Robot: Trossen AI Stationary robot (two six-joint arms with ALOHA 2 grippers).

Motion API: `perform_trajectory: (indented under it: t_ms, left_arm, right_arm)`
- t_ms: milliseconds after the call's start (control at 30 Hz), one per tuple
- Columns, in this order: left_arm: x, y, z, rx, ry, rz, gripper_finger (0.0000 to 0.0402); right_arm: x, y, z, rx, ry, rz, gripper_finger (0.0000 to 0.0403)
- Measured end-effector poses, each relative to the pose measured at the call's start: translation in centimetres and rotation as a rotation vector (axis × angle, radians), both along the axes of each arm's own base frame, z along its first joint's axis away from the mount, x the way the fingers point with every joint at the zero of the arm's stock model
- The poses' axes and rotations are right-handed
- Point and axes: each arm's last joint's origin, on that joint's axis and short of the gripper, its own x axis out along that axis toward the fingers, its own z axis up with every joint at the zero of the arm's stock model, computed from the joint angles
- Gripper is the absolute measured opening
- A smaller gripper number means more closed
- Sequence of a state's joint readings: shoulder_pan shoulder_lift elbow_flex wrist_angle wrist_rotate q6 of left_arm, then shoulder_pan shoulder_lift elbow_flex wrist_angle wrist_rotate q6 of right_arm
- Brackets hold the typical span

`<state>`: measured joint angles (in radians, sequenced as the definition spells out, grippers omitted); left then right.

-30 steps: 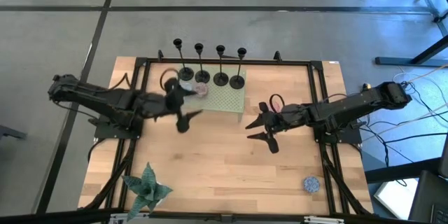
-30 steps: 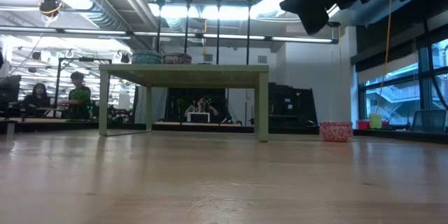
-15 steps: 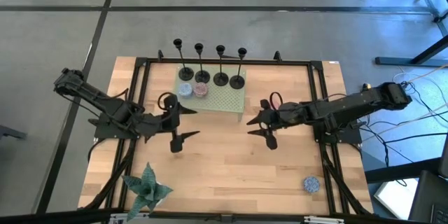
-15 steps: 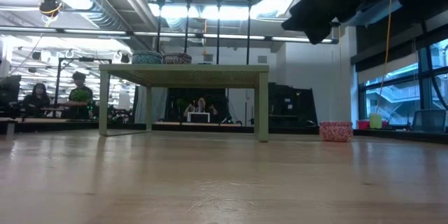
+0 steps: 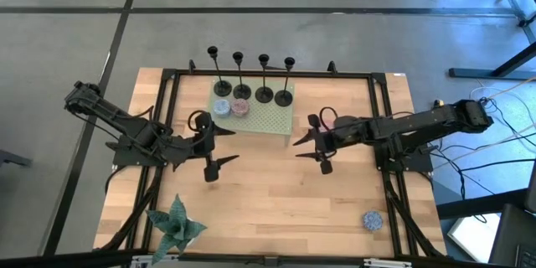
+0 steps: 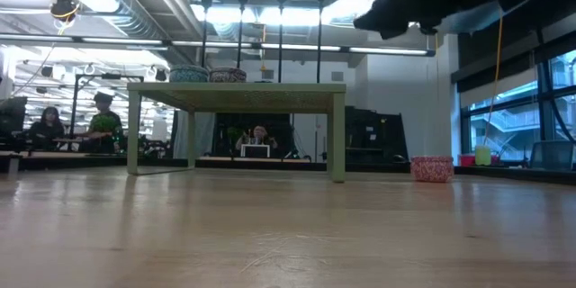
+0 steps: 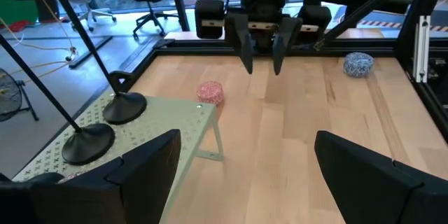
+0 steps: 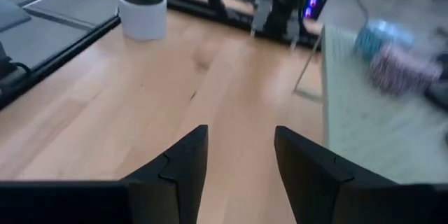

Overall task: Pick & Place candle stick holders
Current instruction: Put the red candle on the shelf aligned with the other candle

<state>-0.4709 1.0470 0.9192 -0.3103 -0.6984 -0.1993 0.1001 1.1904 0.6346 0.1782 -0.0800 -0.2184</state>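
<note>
Four black candlestick holders (image 5: 251, 75) stand in a row on their round bases along the far edge of a small green perforated table (image 5: 268, 117); two of them show in the left wrist view (image 7: 105, 112). My left gripper (image 5: 213, 146) is open and empty, above the tabletop left of the green table's near edge. My right gripper (image 5: 316, 144) is open and empty, right of the green table, its fingers pointing toward it (image 8: 241, 157).
A blue-patterned pot (image 5: 222, 109) and a pink-patterned pot (image 5: 241, 107) stand on the green table. A potted plant (image 5: 176, 222) stands at the near left, a small speckled pot (image 5: 373, 219) at the near right. A black frame (image 5: 268, 74) rims the wooden table.
My left gripper has drawn back from the green table toward the table's near left and now holds still. My right gripper has moved a little toward the green table and turned about its wrist, still open.
</note>
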Motion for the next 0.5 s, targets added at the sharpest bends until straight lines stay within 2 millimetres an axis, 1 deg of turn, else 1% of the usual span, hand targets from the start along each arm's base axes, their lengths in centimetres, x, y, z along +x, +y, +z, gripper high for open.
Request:
perform_trajectory:
  t_ms: [200, 333, 433, 500]
  left_arm:
    - [0.0, 0.0, 0.0, 0.0, 0.0, 0.0, 0.0327]
    - [0.0, 0.0, 0.0, -0.001, 0.0, 0.0, 0.0327]
    - [0.0, 0.0, 0.0, -0.001, 0.0, 0.0, 0.0327]
    - [0.0, 0.0, 0.0, -0.001, 0.0, 0.0, 0.0327]
  right_arm:
    - [0.4, 0.0, 1.1, 0.021, -0.121, -0.001, 0.0142]
    - [0.6, 0.1, 1.4, 0.07, -0.154, -0.014, 0.0124]
    - [0.6, 0.1, 1.4, 0.068, -0.155, -0.014, 0.0123]
    - [0.6, 0.1, 1.4, 0.059, -0.152, -0.011, 0.0133]
